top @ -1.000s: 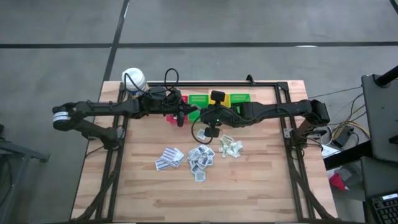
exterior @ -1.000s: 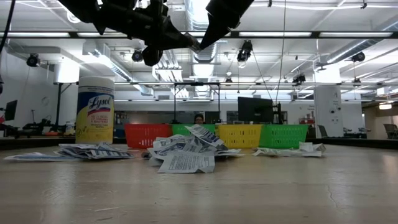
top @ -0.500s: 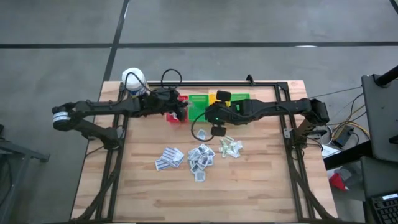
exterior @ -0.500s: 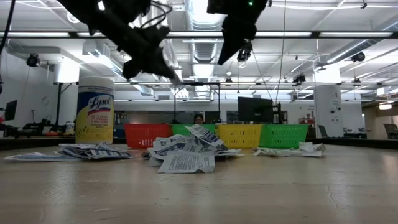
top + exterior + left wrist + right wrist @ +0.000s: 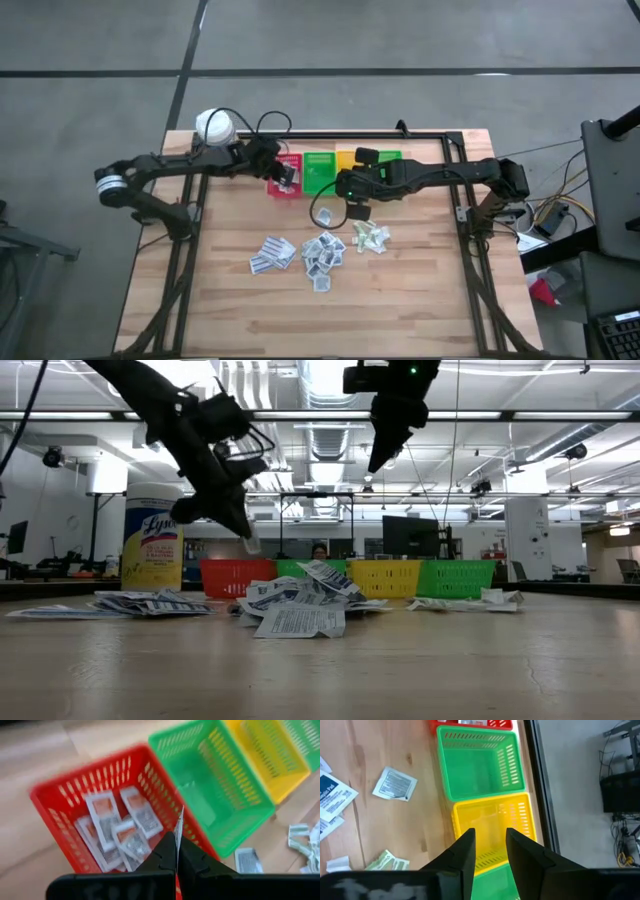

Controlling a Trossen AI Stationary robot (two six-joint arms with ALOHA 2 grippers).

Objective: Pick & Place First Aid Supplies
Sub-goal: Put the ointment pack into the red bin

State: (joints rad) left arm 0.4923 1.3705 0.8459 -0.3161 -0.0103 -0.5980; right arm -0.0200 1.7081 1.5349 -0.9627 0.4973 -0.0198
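The first aid supplies lie in three loose heaps of white sachets [image 5: 323, 250] mid-table, also seen in the low view as sachets [image 5: 297, 605]. One stray sachet [image 5: 395, 783] lies beside the green bin. My left gripper [image 5: 176, 837] hangs over the red bin [image 5: 55, 805], shut on a thin white sachet [image 5: 180, 822] seen edge-on. Several orange-printed sachets [image 5: 102, 815] lie inside that bin. My right gripper [image 5: 489, 837] is open and holds nothing, high above the yellow bin [image 5: 490, 820]. From above, the left gripper [image 5: 287, 178] and right gripper [image 5: 355, 200] hang over the bins.
Red, green [image 5: 318, 170], yellow and a second green bin [image 5: 386, 157] stand in a row along the table's far edge. A yellow wipes bottle [image 5: 213, 125] with a white cap stands at the far left corner. A person shows far off behind the bins in the low view.
My left gripper has swung left and come down over the red bin with its sachet. My right gripper has opened and sunk slightly, shifting right over the bins.
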